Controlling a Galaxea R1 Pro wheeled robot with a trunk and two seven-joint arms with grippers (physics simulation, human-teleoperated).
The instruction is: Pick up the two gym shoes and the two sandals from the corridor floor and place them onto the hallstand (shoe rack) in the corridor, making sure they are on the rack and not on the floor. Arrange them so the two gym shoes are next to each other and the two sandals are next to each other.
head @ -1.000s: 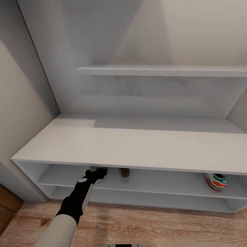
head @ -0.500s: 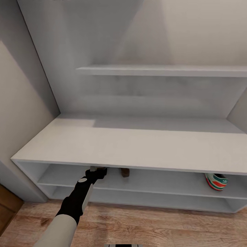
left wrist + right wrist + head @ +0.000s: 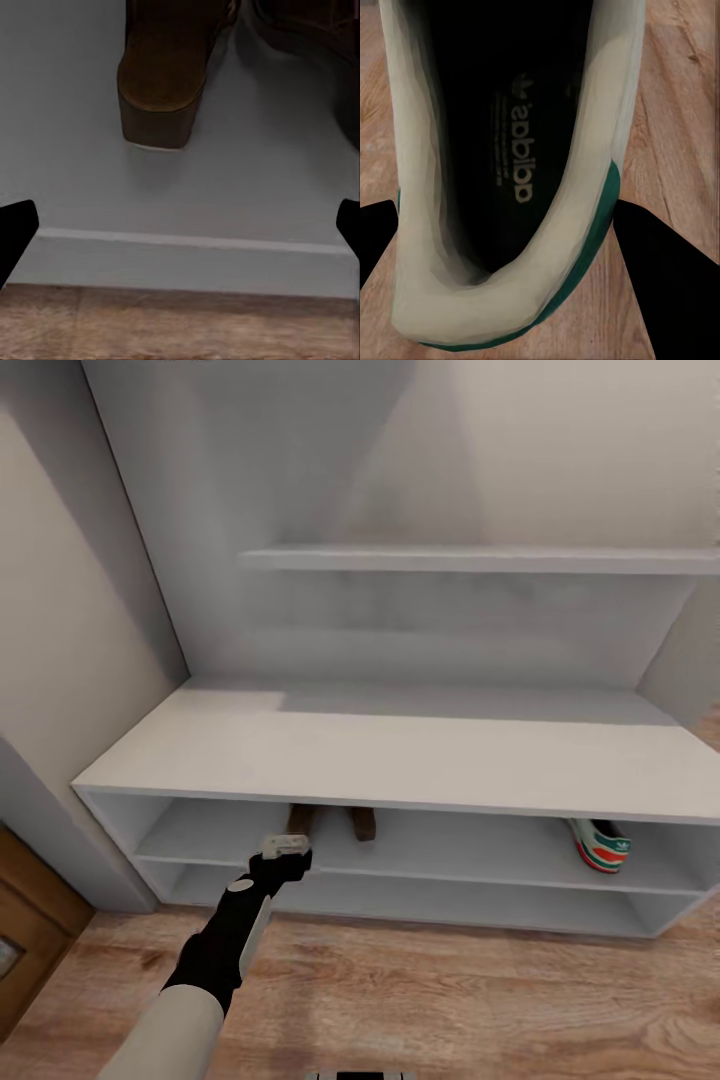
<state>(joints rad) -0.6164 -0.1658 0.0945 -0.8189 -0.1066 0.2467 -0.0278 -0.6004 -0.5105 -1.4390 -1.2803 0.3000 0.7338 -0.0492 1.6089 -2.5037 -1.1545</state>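
The left gripper (image 3: pixel 285 844) is hovering with its jaws spread wide and holding nothing, just in front of the hallstand's (image 3: pixel 400 760) matte grey-white upper shelf. Two dark brown, blunt-heeled sandals (image 3: pixel 300 819) (image 3: pixel 362 823) are standing side by side there, and one gym shoe (image 3: pixel 600 845) is sitting farther right. The right gripper (image 3: pixel 510 247) is straddling the cream, green-trimmed heel of the second gym shoe (image 3: pixel 510 150) over the wood-grain corridor floor (image 3: pixel 675 112); I cannot tell whether it is gripping.

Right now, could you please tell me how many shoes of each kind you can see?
gym shoes: 2 (one on the hallstand shelf, one in the right claw)
sandals: 2 (both on the same shelf)
Total: 4
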